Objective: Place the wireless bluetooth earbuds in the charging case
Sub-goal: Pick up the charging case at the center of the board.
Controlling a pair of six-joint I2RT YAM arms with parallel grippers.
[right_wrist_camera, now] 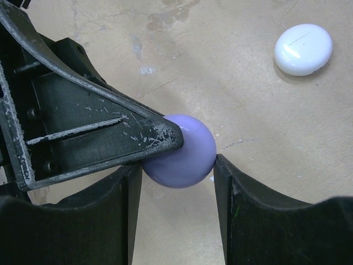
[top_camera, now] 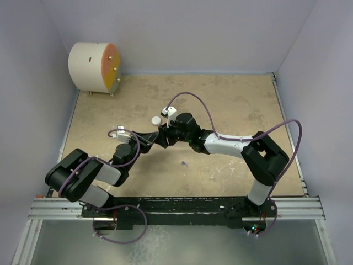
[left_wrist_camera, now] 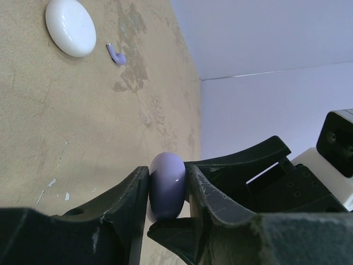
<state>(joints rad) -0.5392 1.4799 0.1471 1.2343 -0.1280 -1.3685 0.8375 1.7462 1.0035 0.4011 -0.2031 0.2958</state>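
Tabletop mottled tan, walls pale lilac.
Left gripper fingers pinch purple case; right gripper fingers flank it, grip unclear.

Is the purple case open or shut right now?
Shut. The purple case reads as one smooth closed pebble, no lid raised, pinched in the left tool.

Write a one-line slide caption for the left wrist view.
The left hand pinches the lilac case; a white case and a lilac earbud lie on the table behind.

Robot lab cell: blank walls, beige tabletop, aluminium mounting rail.
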